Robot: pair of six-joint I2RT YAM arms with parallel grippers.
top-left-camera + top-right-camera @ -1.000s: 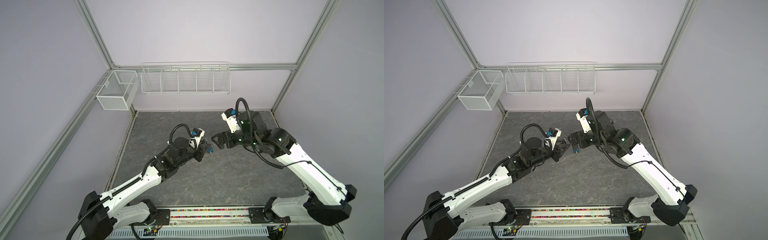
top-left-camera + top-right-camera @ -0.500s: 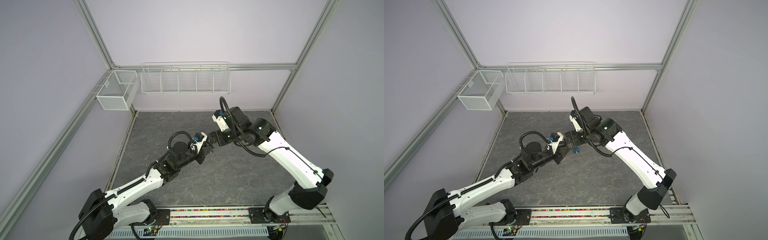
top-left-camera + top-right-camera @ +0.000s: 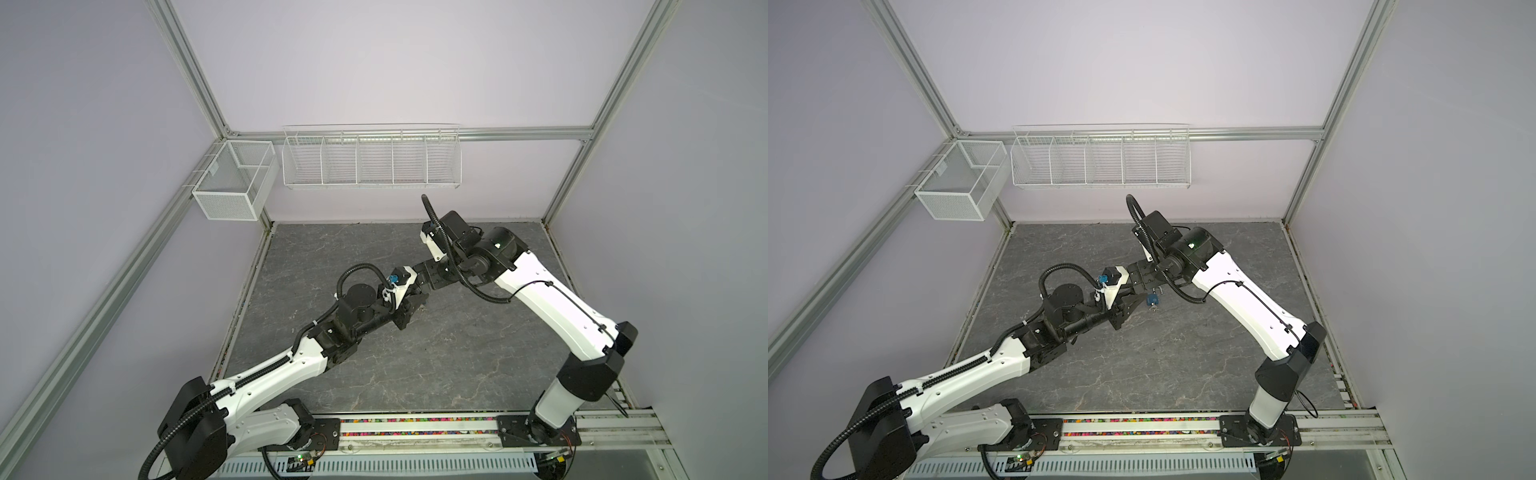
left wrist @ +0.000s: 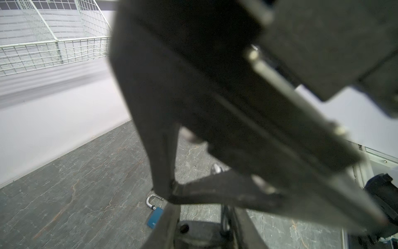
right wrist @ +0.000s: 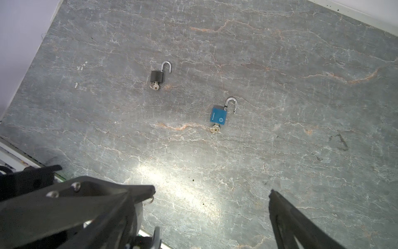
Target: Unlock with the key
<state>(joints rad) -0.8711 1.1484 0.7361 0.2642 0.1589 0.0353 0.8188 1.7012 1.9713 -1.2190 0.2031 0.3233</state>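
R gripper [image 5: 212, 190] jaws spread wide, hovering over the desk [image 5: 301, 151] and holding nothing. Blue padlock [image 3: 1153, 300] lies flat at 3 o'clock of L gripper [image 3: 1126, 309], shackle sprung, key [image 5: 215, 129] in. Looks unlocked, so prob. left lying. L gripper: can't tell, tips hidden.

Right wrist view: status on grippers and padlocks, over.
Right gripper open, empty. Left gripper state and hold unclear. Blue padlock and black padlock on table, shackles open, keys in. Grippers crowd each other; locks unobstructed.

Lab cell: aluminium frame [image 3: 195, 89], wire baskets [image 3: 371, 160]
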